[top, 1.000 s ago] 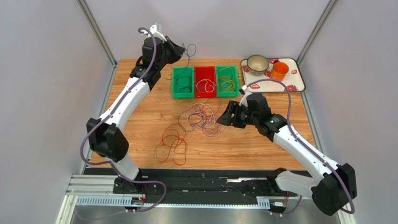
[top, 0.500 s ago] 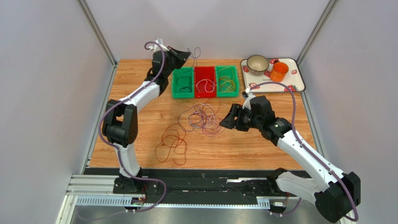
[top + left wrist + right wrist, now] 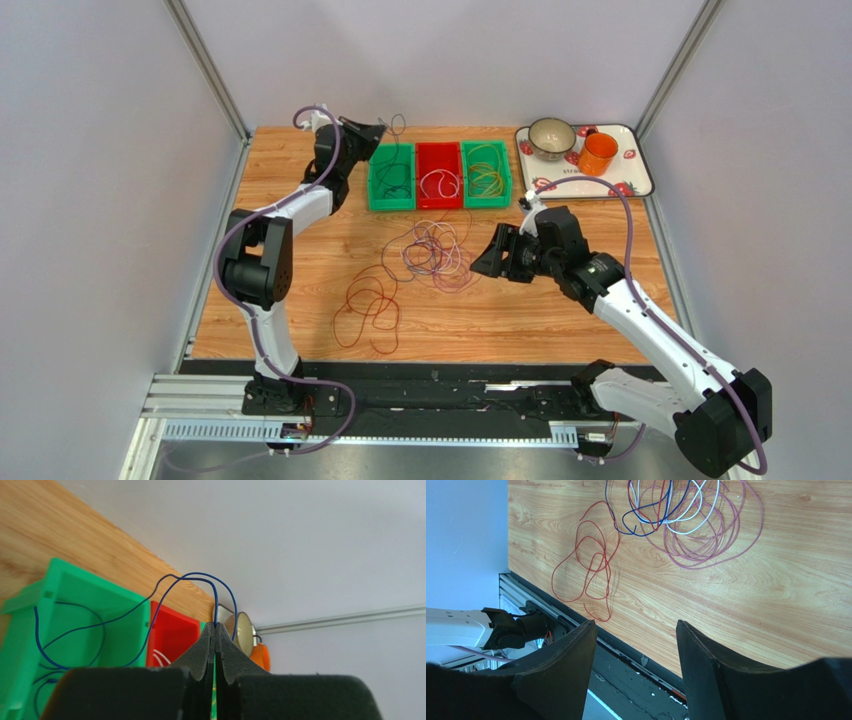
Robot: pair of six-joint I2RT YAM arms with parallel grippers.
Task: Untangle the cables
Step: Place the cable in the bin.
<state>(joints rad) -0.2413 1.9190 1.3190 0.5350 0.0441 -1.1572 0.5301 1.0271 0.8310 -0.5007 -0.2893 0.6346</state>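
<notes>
Left gripper is pinched tight on a thin dark blue wire cable, up at the far-left corner of the light wooden table. The loop arcs over the fingertips and trails down into the left green plastic bin, which has more blue loops lying in it.

Next to that is a red plastic bin with pale loops, then a second green plastic bin with yellowish ones.

The rest of the job, a tangle of purple, white, blue and red cables, sits mid-table. A loose red cable loop lies just nearer and to the left of it.

Right gripper hovers just right of the tangle, jaws spread wide, nothing between them.

Far right there's a white tray with a red pattern that's too small to read from here, with a beige bowl and an orange cup on it.

Versus half a second ago: the left gripper has dropped and pulled back left, closer to the bin's corner. The right arm hasn't budged, and the table cables are the same.
</notes>
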